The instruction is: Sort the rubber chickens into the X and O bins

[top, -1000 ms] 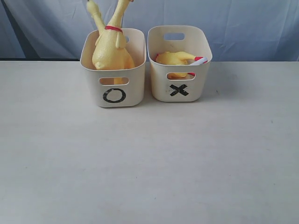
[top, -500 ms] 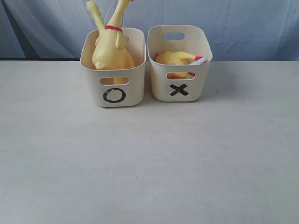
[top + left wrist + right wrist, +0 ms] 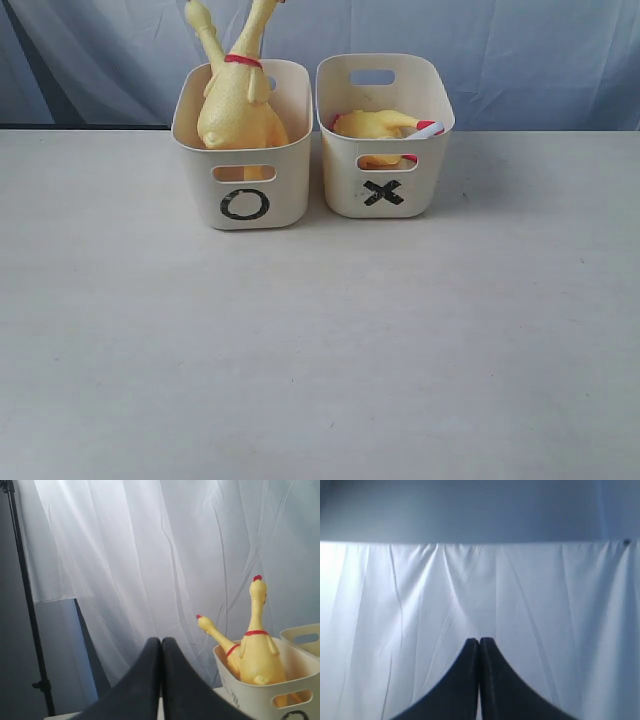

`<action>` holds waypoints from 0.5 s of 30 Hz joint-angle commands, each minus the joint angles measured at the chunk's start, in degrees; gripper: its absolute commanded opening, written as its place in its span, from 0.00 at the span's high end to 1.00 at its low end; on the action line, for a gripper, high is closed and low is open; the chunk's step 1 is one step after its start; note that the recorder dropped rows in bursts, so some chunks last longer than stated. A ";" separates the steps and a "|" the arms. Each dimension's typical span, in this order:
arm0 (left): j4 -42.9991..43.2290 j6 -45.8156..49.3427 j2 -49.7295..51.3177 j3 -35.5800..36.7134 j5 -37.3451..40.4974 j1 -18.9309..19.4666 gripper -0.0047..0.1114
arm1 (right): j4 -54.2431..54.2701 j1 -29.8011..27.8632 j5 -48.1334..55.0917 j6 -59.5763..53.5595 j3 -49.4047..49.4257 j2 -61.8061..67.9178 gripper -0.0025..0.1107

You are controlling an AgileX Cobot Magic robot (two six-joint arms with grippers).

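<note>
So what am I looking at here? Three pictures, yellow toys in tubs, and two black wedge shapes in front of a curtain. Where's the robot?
The robot is two arms, each ending in a gripper, a pincer with two fingers. The wide picture comes from a camera off the arms that looks at the table; neither arm shows in it. The other two come from cameras on the arms' wrists. The black wedges are the left gripper and the right gripper. Each has its fingers pressed together, holds nothing, and faces a white curtain. On the table stand two cream tubs side by side. The O bin holds two long rubber chickens with their necks sticking up. The X bin holds a shorter chicken lying down.
</note>
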 commanded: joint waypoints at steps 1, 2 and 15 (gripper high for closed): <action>7.02 -0.26 -0.29 0.30 -0.36 0.12 0.96 | -1.86 -0.23 -10.48 -0.15 6.55 -0.27 0.99; 7.52 -0.26 -0.29 0.72 -1.00 0.12 0.96 | -1.96 -0.23 -9.75 -0.15 7.98 -0.27 0.99; 8.43 -0.26 -0.29 16.28 -9.28 0.12 0.96 | -3.43 -0.23 -4.81 -0.15 17.27 -0.27 0.99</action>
